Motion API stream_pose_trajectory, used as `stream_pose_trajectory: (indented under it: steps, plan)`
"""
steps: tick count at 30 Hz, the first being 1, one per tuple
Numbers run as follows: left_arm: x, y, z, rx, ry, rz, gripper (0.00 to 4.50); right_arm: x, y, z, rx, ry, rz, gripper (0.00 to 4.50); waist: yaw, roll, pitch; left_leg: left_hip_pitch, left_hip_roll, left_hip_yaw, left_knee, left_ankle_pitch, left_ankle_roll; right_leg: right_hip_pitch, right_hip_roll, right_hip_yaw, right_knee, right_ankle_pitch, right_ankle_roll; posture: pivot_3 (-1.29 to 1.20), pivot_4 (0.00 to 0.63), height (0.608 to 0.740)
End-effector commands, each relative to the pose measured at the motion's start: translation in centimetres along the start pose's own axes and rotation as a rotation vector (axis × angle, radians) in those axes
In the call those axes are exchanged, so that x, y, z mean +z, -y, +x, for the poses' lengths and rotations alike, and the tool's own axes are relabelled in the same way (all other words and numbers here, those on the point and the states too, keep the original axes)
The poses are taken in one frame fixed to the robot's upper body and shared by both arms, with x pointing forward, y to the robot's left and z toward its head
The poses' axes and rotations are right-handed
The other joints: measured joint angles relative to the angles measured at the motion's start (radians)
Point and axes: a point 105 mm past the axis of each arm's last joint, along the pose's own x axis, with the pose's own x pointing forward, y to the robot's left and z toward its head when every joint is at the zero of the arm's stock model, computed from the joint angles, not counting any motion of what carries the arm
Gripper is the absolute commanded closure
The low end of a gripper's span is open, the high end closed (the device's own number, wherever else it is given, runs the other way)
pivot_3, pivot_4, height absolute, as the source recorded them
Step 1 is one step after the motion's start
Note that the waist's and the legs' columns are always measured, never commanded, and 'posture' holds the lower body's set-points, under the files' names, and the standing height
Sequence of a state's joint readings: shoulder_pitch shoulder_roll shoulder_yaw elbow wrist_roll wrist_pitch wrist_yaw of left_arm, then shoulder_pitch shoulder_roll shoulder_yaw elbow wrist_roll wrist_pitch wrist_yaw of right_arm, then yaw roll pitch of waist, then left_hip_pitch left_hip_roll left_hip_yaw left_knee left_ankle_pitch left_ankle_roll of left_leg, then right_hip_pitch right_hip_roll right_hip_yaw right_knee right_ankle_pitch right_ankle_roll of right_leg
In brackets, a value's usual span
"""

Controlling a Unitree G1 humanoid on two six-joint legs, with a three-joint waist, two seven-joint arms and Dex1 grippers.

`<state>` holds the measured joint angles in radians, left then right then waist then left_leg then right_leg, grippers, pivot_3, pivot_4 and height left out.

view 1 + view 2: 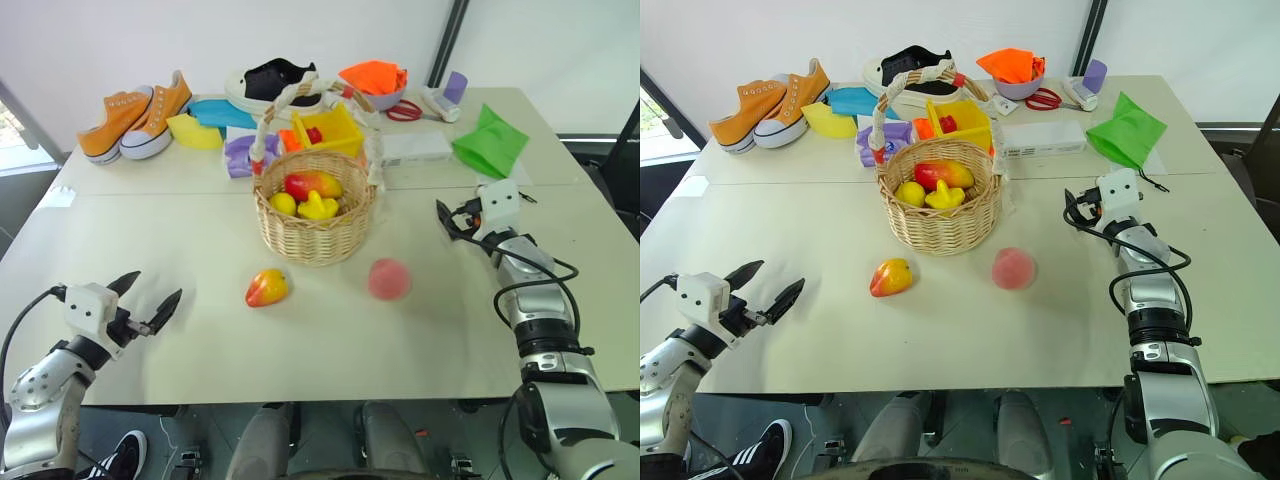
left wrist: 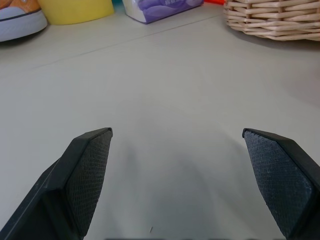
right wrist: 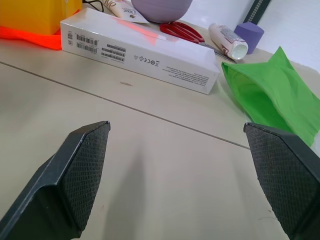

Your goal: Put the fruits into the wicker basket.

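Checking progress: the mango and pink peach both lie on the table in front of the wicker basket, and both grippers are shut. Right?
Not quite. The mango and peach do lie before the wicker basket, but both wrist views show the left gripper and right gripper open.

The wicker basket (image 2: 272, 20) is chopped off by the left wrist view's edge, just its lower weave showing. Inside it, the fruits (image 1: 312, 192) overlap, so an exact count is hard. The pink peach (image 1: 389, 278) looks smeared. The orange sneaker (image 2: 17, 17) and green pouch (image 3: 275, 95) are cropped too.
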<state>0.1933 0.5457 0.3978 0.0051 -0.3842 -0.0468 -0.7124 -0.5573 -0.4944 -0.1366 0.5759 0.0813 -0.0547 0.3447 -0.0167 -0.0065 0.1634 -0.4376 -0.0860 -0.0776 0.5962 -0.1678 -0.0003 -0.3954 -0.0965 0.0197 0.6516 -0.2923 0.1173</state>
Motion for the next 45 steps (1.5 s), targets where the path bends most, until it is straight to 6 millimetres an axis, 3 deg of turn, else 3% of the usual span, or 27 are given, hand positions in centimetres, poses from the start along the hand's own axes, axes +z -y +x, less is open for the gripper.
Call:
stream_pose_trajectory:
  steps: [1,21,31,34,40,45]
  plan:
    - [0.9,0.2,0.1,-0.009,0.037,0.018,0.00,1.6,0.6,0.2,-0.016,0.058,-0.010,0.04,0.000,0.000,0.000,0.000,0.000,0.000,0.000,0.000,0.000,0.000,0.000,0.000,0.000,0.000,0.000,0.00,0.150,0.740]
    - [2.1,0.4,0.9,-0.046,0.090,0.011,0.00,2.0,0.4,0.0,0.005,0.067,-0.008,0.04,0.000,0.000,0.000,0.000,0.000,0.000,0.000,0.000,0.000,0.000,0.000,0.000,0.000,0.000,0.000,0.00,0.150,0.740]
    - [3.6,1.4,0.6,-0.148,0.163,-0.023,0.00,2.7,0.2,-0.2,0.034,0.101,0.013,0.04,0.000,0.000,0.000,0.000,0.000,0.000,0.000,0.000,0.000,0.000,0.000,0.000,0.000,0.000,0.000,0.00,0.150,0.740]
    - [4.7,2.2,0.1,-0.213,0.213,-0.034,0.00,4.2,-1.0,-1.3,0.190,0.158,0.109,0.04,0.000,0.000,0.000,0.000,0.000,0.000,0.000,0.000,0.000,0.000,0.000,0.000,0.000,0.000,0.000,0.00,0.150,0.740]
    - [6.8,4.2,-1.0,-0.394,0.229,-0.035,0.00,8.3,-4.4,-6.4,0.654,0.143,0.209,0.04,0.003,0.001,0.001,-0.001,0.001,0.000,0.000,0.000,0.000,0.000,0.000,0.000,-0.001,-0.002,-0.004,0.00,0.150,0.740]
    - [7.3,6.1,-1.2,-0.529,0.197,0.003,0.00,7.5,-8.5,-11.0,0.982,-0.101,0.033,0.04,0.003,0.001,0.000,-0.001,0.002,0.000,0.000,-0.001,0.000,0.001,-0.001,0.000,-0.005,-0.003,-0.005,0.00,0.150,0.740]
